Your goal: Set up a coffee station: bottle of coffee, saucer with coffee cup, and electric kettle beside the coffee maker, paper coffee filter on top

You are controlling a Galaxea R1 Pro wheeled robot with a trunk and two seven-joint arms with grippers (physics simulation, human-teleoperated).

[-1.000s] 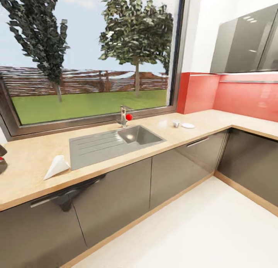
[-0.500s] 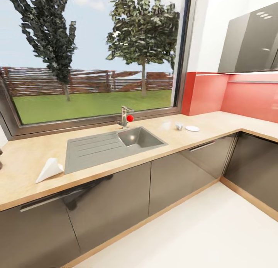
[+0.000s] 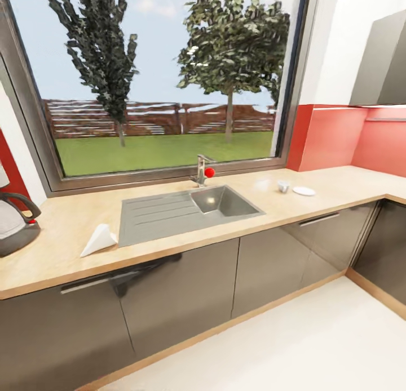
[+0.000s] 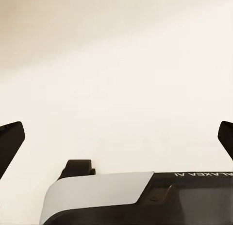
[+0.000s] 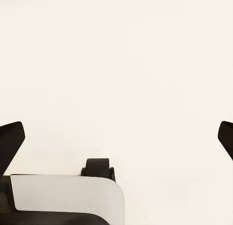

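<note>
On the kitchen countertop (image 3: 56, 250), the paper coffee filter (image 3: 98, 239) lies near the front edge, while the left gripper (image 4: 116, 137) and right gripper (image 5: 116, 137) hang with jaws spread wide, empty.

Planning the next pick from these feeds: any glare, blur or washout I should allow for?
Head view: sharp; bright glint in the sink, glossy cabinet fronts mirror dark shapes, coffee cup and saucer small and pale. Both wrist views: washed-out cream background, no detail beyond the dark fingertips.
</note>
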